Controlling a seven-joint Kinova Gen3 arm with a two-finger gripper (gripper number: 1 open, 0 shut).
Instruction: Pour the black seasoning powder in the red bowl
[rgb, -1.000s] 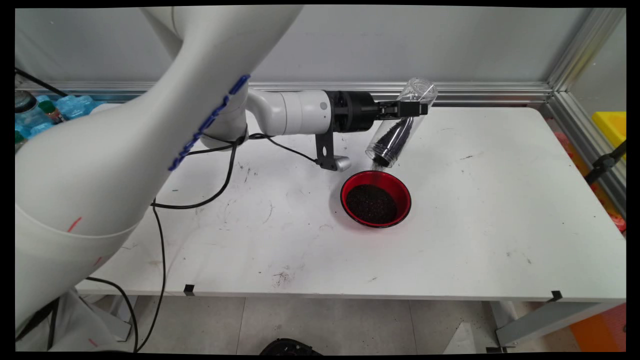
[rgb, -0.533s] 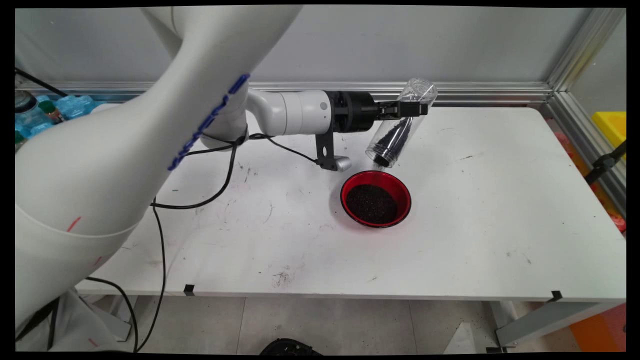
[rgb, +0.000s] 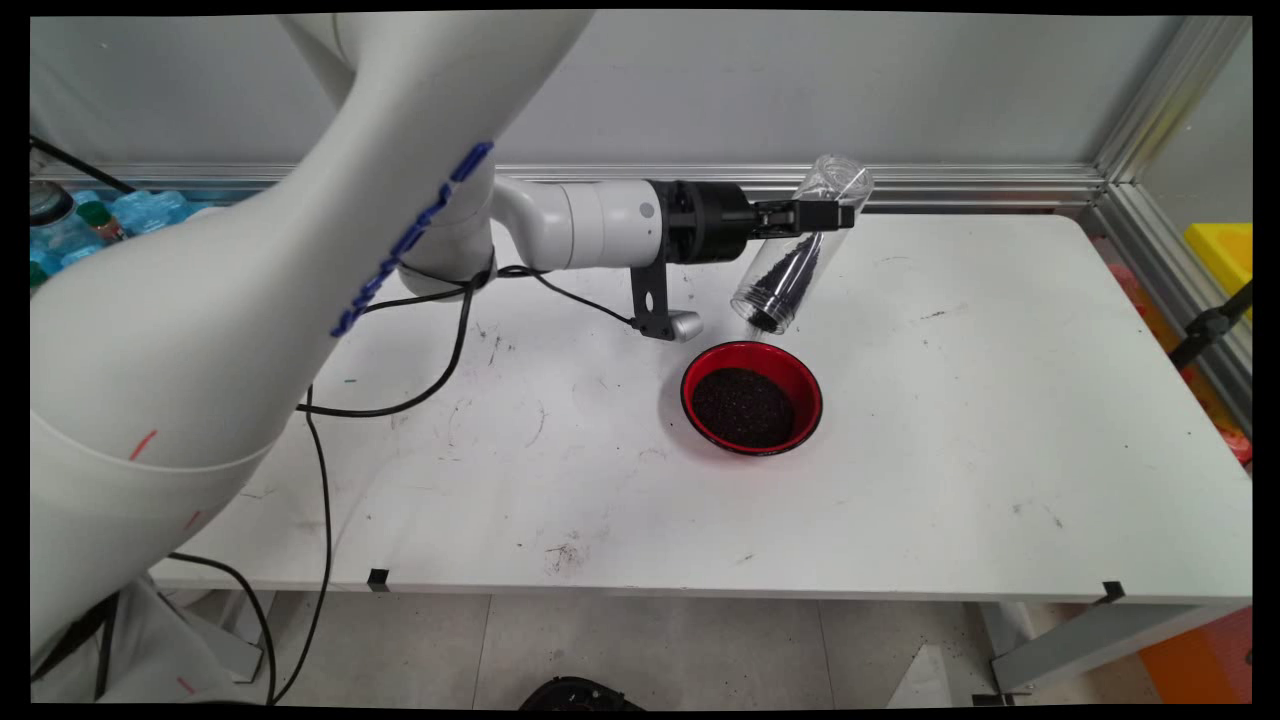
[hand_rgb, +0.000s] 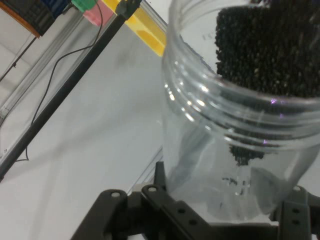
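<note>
My gripper (rgb: 826, 216) is shut on a clear plastic jar (rgb: 800, 250), held tilted with its mouth down and to the left, above the far rim of a red bowl (rgb: 806, 384). Dark granules lie in the jar's lower part near the mouth, and a heap of the same granules (rgb: 742, 406) fills the bowl. In the hand view the jar (hand_rgb: 240, 130) fills the right side, threaded mouth upward in the picture, with black granules (hand_rgb: 270, 50) beyond it. The fingers' linkage (hand_rgb: 165, 210) grips the jar's base.
The white table (rgb: 1000, 400) bears scuff marks. Black cables (rgb: 450, 370) trail from the arm across the table's left half. Blue water bottles (rgb: 130, 215) stand off the far left edge. An aluminium frame (rgb: 1130, 130) lines the back and right.
The dark granules now run out of the jar into the bowl in a thinner stream. The arm's large link shifted slightly; the gripper and jar stay almost in place.
</note>
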